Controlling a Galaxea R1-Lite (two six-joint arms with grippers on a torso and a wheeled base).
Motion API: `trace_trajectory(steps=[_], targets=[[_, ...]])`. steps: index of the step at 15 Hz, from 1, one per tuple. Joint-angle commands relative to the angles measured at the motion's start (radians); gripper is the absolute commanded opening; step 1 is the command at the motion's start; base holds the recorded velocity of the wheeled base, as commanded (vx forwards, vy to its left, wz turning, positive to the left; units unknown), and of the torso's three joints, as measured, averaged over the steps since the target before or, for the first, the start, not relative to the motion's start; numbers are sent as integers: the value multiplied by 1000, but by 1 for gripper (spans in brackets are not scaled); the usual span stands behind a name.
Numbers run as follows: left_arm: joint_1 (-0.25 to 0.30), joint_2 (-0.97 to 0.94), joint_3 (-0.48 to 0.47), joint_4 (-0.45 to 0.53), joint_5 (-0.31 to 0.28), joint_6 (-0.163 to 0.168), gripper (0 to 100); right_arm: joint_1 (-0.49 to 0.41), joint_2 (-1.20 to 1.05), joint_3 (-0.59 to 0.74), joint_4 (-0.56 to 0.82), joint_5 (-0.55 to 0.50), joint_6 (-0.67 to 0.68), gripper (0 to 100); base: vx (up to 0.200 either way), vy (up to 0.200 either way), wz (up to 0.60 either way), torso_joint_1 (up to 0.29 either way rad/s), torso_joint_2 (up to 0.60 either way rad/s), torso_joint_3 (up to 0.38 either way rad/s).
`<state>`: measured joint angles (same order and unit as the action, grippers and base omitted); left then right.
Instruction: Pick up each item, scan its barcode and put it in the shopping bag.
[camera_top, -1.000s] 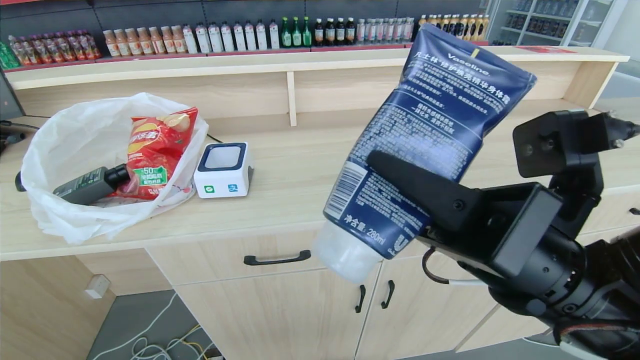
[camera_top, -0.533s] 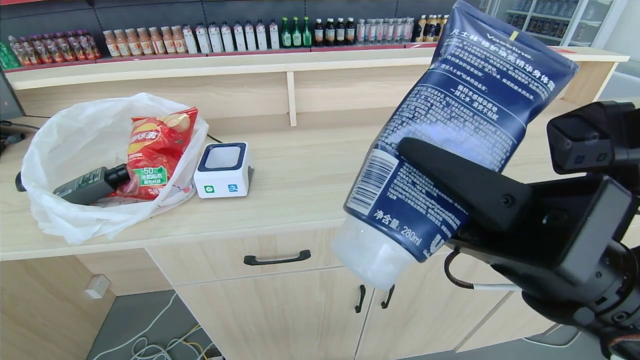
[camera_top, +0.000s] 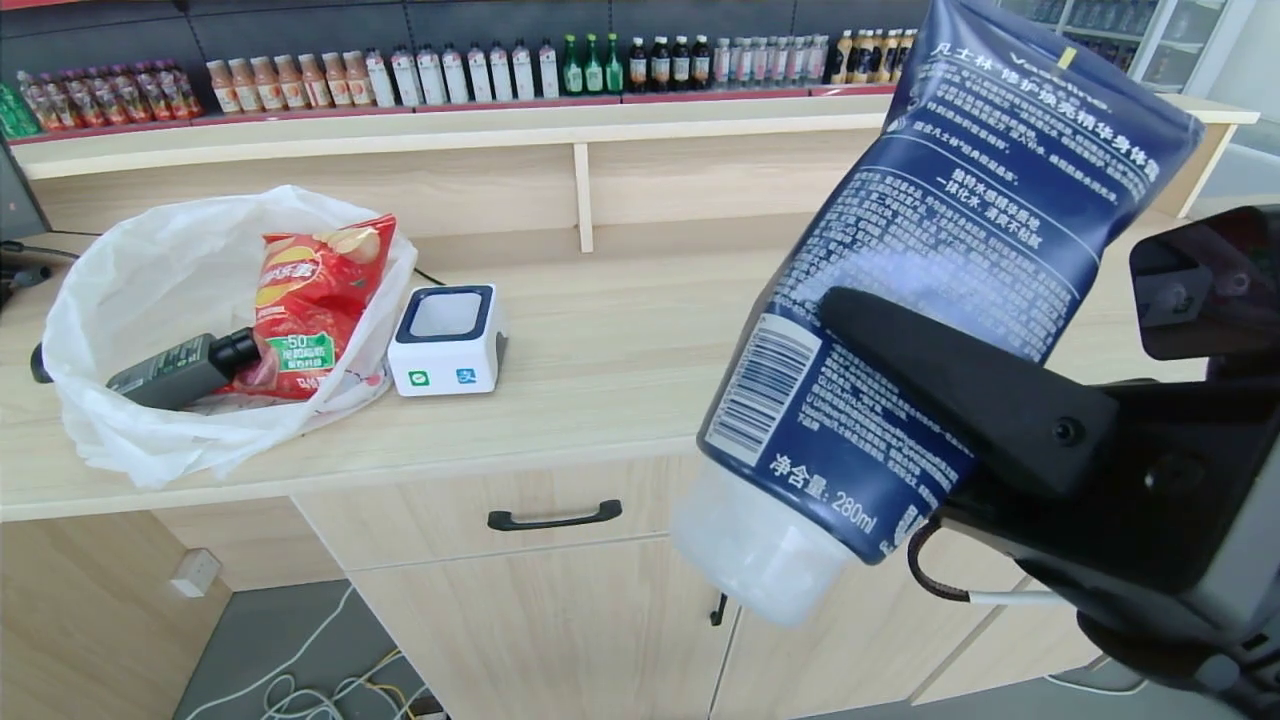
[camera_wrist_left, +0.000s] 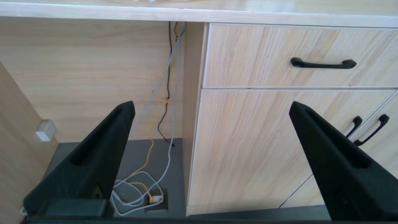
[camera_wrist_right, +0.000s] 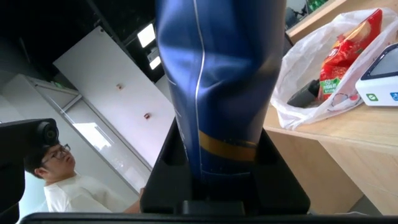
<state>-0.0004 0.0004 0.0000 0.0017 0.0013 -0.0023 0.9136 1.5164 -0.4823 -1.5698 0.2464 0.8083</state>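
Your right hand (camera_top: 875, 335) pinches the blue lotion tube (camera_top: 980, 190) near its cap end, well right of the scanner (camera_top: 447, 340). The barcode (camera_top: 770, 385) faces the head camera, likely held clear before swinging over to scan. The shopping bag (camera_top: 110, 290) gapes on the table (camera_top: 600, 370) beside the scanner, ready. Your left hand (camera_wrist_left: 211, 109) is held spread above table height.
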Motion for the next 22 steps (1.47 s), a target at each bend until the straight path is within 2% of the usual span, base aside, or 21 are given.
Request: trace_trajectory(steps=[1, 13, 20, 22], targets=[[0, 0, 0, 0, 0, -1, 100, 1, -7, 25, -1, 1, -20, 0, 0, 0, 0, 0, 0, 0], [0, 0, 0, 0, 0, -1, 100, 14, -27, 73, -1, 1, -46, 0, 0, 0, 0, 0, 0, 0], [0, 0, 0, 0, 0, -1, 100, 13, -7, 91, -1, 1, -130, 0, 0, 0, 0, 0, 0, 0], [0, 0, 0, 0, 0, -1, 100, 4, 33, 93, -1, -4, -225, 0, 0, 0, 0, 0, 0, 0]])
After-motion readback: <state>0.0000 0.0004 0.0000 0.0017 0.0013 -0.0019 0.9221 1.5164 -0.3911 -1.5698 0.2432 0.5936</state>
